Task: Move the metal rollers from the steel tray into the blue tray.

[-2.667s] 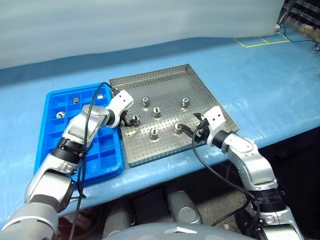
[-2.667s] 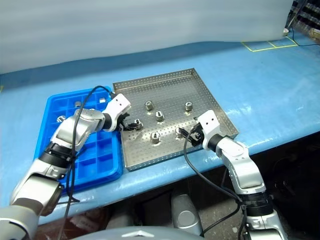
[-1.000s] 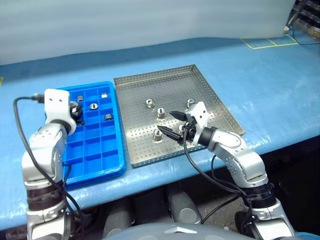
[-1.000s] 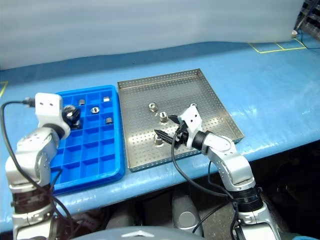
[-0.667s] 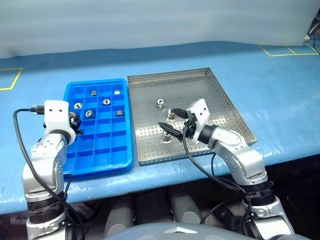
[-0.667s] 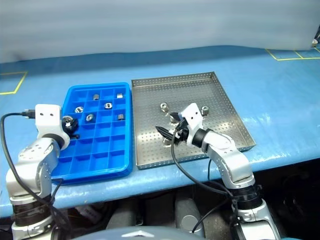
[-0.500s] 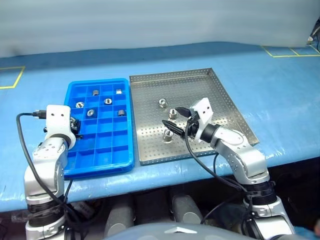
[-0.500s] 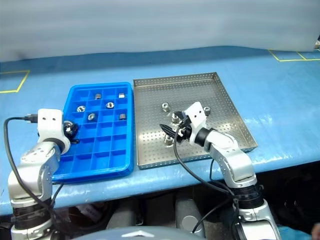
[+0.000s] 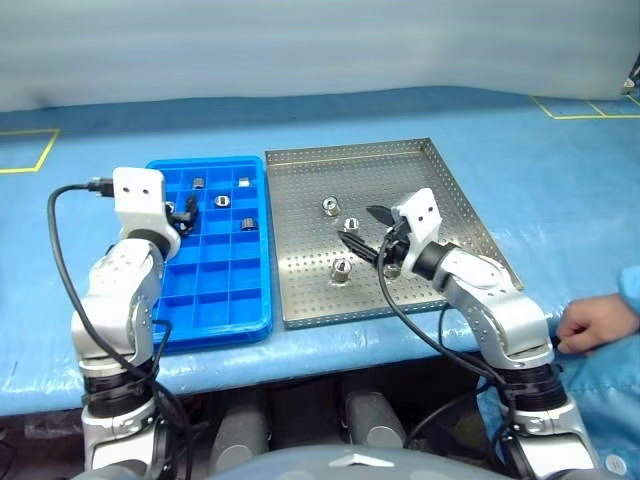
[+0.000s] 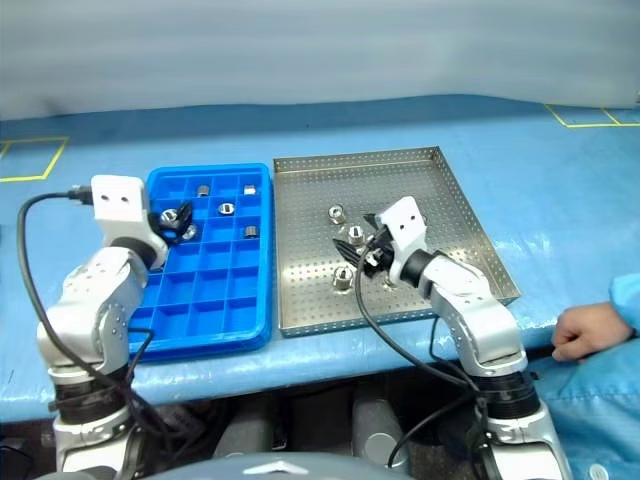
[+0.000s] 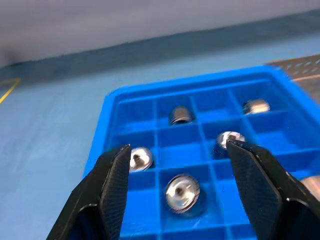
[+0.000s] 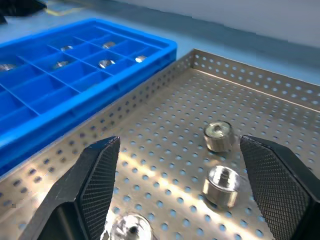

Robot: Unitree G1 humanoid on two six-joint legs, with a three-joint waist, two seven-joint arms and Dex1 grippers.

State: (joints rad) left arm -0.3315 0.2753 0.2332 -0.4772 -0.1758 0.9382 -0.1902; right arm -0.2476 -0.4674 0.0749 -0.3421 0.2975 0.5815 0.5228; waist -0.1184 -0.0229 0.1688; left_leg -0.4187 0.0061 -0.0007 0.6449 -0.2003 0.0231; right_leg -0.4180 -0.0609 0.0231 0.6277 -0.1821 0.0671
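Over the far left corner of the blue tray (image 9: 215, 310), the left gripper (image 11: 177, 192) hangs with its fingers spread apart and nothing between them, and a roller (image 11: 182, 192) lies in the compartment straight below the gap, with five more in cells around it. To the right of the blue tray and just beside it, the steel tray (image 9: 450, 190) holds the right gripper (image 12: 172, 187), wide open and empty, low over three rollers (image 12: 222, 185) that sit near its fingertips. Beyond the steel tray's right rim, a person's hand (image 9: 597, 322) rests at the table edge.
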